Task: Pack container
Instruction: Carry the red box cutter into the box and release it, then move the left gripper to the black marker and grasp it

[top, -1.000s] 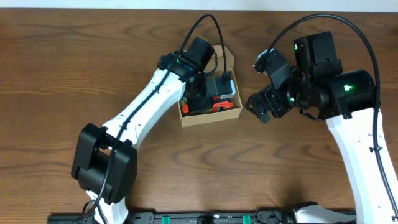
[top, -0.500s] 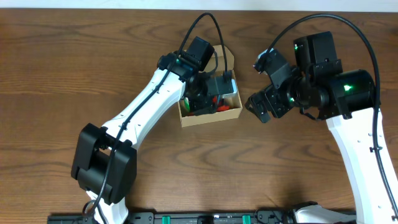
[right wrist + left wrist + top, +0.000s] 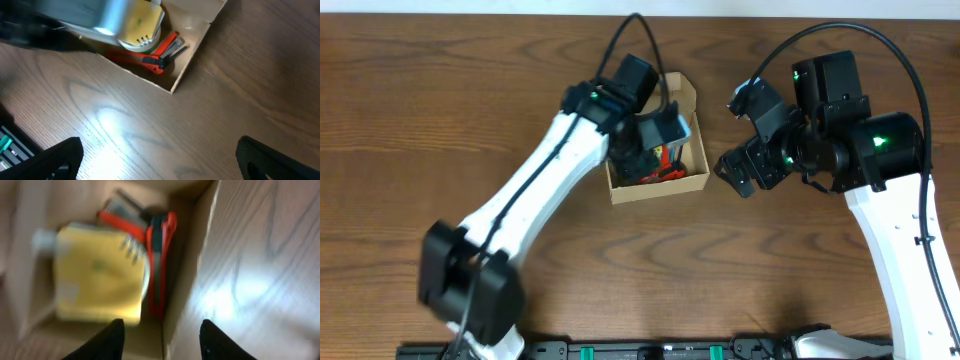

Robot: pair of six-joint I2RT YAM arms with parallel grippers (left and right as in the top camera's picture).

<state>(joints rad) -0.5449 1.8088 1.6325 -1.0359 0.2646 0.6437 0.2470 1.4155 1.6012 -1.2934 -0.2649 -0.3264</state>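
The container [image 3: 657, 190], lying toward 12 o'clock of the table [image 3: 430, 110] centre, is hovered over by the left gripper [image 3: 161, 336], parted and empty, which is best raised straight up, clear of the walls, while the right gripper [image 3: 732, 175], likewise spread and empty, is parked at its 3 o'clock.

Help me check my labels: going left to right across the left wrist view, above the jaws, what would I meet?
Yellow item → red-handled tool → cardboard container, its side wall → wooden table.
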